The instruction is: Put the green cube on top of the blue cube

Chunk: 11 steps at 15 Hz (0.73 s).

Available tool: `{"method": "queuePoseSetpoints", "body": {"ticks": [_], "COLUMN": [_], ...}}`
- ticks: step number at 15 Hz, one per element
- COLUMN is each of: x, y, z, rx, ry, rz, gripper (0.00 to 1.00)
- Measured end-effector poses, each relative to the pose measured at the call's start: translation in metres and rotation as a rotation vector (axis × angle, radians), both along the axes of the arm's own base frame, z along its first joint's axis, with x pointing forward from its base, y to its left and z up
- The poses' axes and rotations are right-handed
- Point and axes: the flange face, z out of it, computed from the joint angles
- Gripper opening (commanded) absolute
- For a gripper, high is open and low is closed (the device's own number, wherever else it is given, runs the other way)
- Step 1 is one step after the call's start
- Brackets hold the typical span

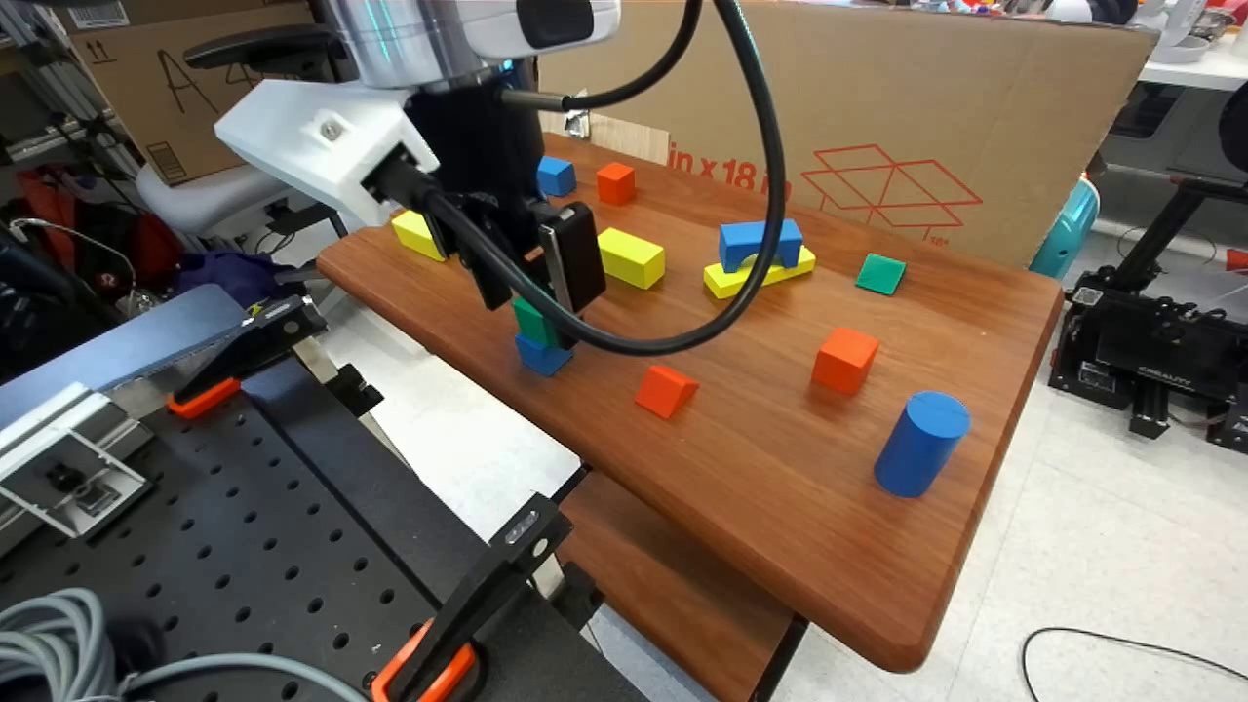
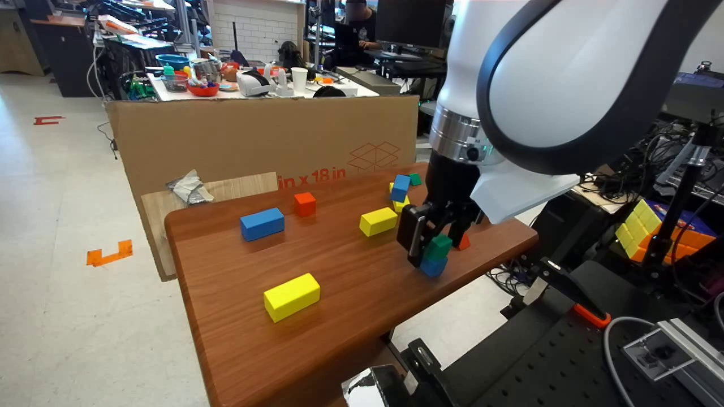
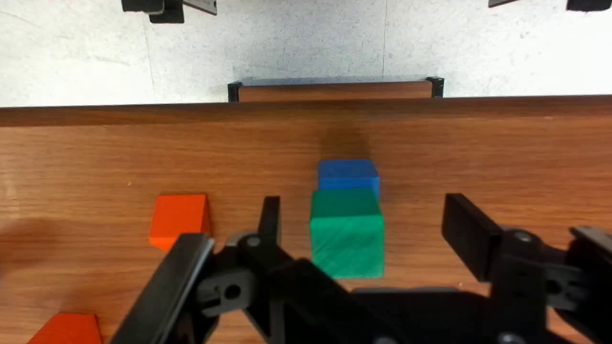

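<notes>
The table (image 1: 760,468) looks like smooth wood, a bit shiny. The green cube (image 3: 347,246) is dull with faint lines; the blue cube (image 3: 348,172) is smooth. The panel (image 1: 877,107) is dull cardboard. The arm (image 2: 565,85) has a shiny metal ring (image 2: 454,135).

In your wrist view, pale speckled floor (image 3: 306,45) glares past the brown wooden counter (image 3: 119,157); soft shadow (image 3: 343,141) lies between its edge and the small blue cube (image 3: 348,169); your black jointed end effector (image 3: 363,215) is partly out of focus.
</notes>
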Motion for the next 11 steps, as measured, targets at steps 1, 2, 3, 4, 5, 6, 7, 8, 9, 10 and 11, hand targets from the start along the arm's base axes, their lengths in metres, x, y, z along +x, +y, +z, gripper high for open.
{"method": "queuePoseSetpoints", "body": {"ticks": [1,2,3,4,5,6,7,8,9,10,11], "x": [0.000,0.001,0.002,0.004,0.007,0.011,0.015,0.020,0.024,0.026,0.027], "y": [0.000,0.001,0.002,0.003,0.006,0.010,0.014,0.018,0.022,0.023,0.023], "z": [0.001,0.003,0.006,0.010,0.015,0.020,0.027,0.033,0.040,0.044,0.046], "rx": [0.000,0.001,-0.001,-0.004,-0.008,-0.013,-0.018,-0.021,-0.024,-0.025,-0.026], "ry": [-0.002,-0.006,-0.012,-0.020,-0.031,-0.043,-0.051,-0.051,-0.048,-0.051,-0.050], "rz": [0.000,0.002,0.002,0.000,-0.005,-0.012,-0.023,-0.043,-0.054,-0.059,-0.063], "gripper": [1.00,1.00,1.00,1.00,1.00,1.00,1.00,1.00,1.00,1.00,1.00]}}
